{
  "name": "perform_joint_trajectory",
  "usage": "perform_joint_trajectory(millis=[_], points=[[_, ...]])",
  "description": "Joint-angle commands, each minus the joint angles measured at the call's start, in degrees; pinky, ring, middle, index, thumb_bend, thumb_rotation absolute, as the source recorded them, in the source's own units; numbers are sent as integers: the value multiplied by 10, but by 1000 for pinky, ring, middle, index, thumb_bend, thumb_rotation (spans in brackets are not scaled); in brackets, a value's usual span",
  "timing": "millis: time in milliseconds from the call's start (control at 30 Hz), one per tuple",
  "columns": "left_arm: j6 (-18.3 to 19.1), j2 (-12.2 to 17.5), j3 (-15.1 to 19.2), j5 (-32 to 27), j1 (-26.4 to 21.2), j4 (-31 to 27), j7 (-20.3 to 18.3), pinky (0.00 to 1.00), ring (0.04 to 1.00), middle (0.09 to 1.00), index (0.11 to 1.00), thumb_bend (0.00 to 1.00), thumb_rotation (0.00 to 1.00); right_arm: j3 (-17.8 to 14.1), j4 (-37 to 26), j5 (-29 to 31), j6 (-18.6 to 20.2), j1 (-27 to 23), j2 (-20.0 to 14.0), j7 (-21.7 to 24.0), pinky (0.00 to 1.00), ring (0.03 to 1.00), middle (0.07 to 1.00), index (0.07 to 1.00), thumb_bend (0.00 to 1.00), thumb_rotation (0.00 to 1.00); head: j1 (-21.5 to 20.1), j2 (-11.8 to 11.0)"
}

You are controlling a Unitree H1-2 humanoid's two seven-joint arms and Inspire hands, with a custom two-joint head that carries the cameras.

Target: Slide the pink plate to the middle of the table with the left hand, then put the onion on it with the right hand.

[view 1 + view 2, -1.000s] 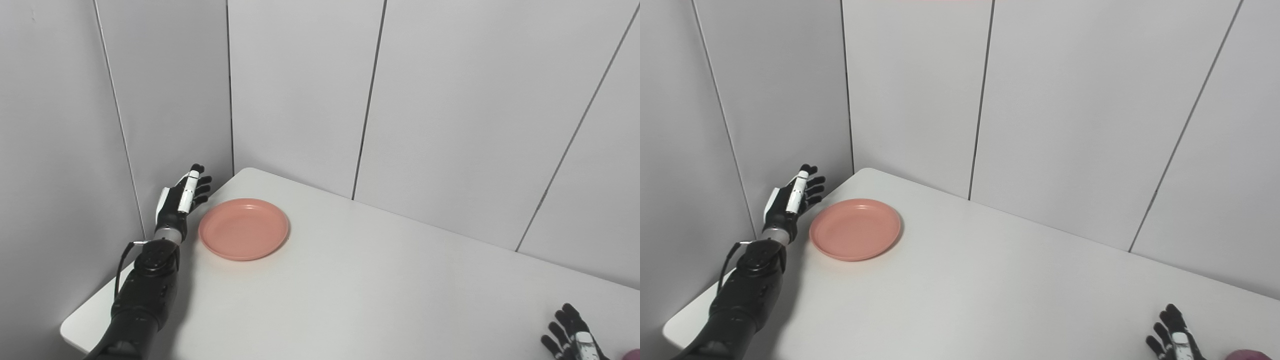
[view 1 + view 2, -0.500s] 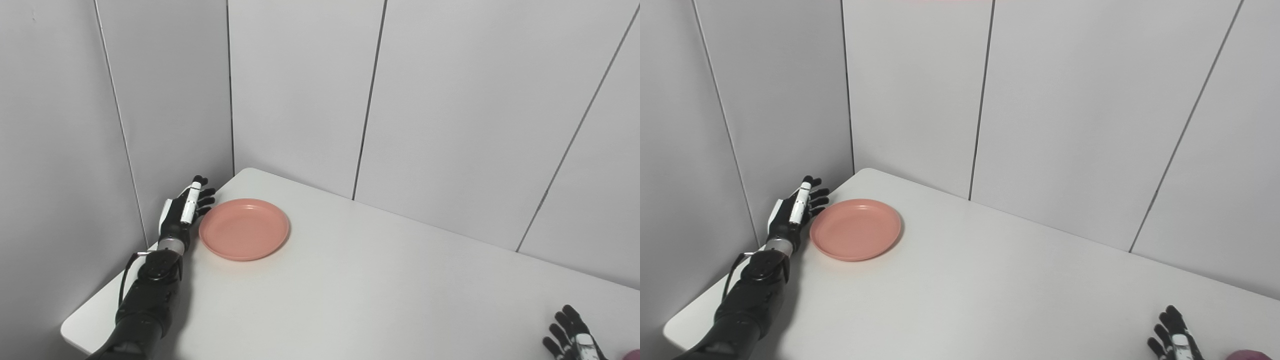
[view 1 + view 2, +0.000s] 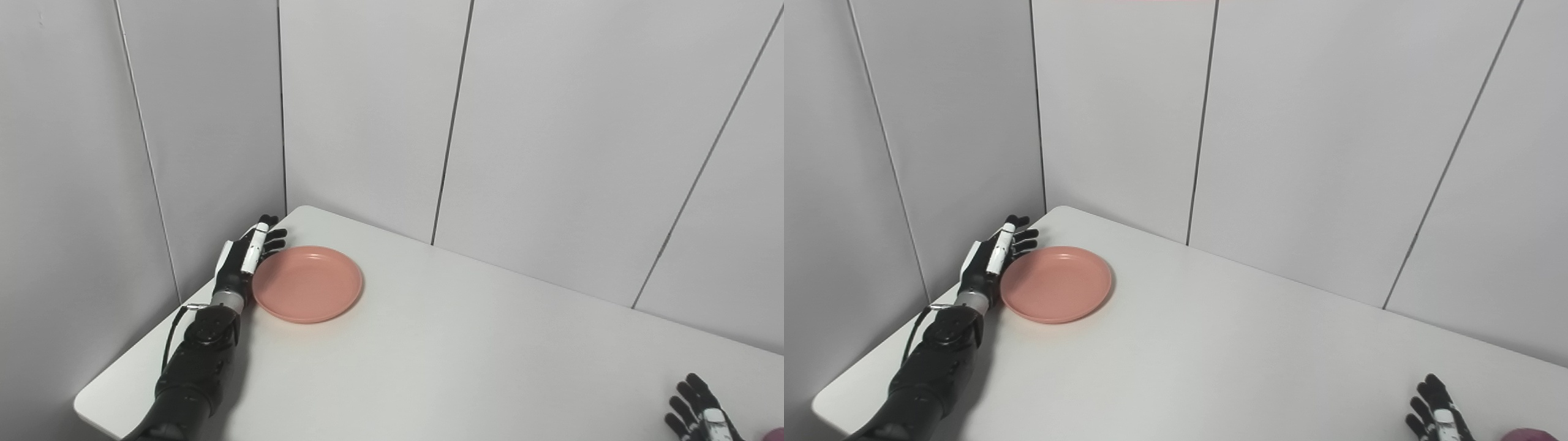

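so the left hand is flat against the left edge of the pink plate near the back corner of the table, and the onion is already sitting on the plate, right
Not quite. The pink plate holds nothing; the left eye view shows its whole surface bare. Only a purplish sliver, likely the onion, shows at the bottom right edge of the right eye view, beside the right hand. The rest stands: the open left hand is against the plate's left edge.

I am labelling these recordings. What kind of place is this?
Probably a lab test booth: a bare white table closed in by plain grey wall panels, holding little beyond a pink plate.
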Motion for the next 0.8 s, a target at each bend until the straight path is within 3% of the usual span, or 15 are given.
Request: perform_joint_trajectory(millis=[0,167,500,767], points=[[-5,11,-5,1,-28,-12,-8,808,809,802,834,596,1000,-1,-25,-1,8,-15,-2,-4,964,956,947,952,483,795,0,1],[-8,2,-4,-9,-34,-7,-20,770,771,771,804,603,1000,-4,-25,2,9,-15,1,-5,982,959,948,952,451,796,-3,2],[39,-21,-6,-15,-26,-53,-14,802,803,811,845,598,1000,0,-33,-5,12,-14,3,-9,997,966,949,957,442,817,-12,7],[36,-39,-19,-10,-18,-70,-19,817,812,801,831,577,1000,1,-35,-6,14,-15,6,-13,1000,989,966,977,418,830,-16,9]])
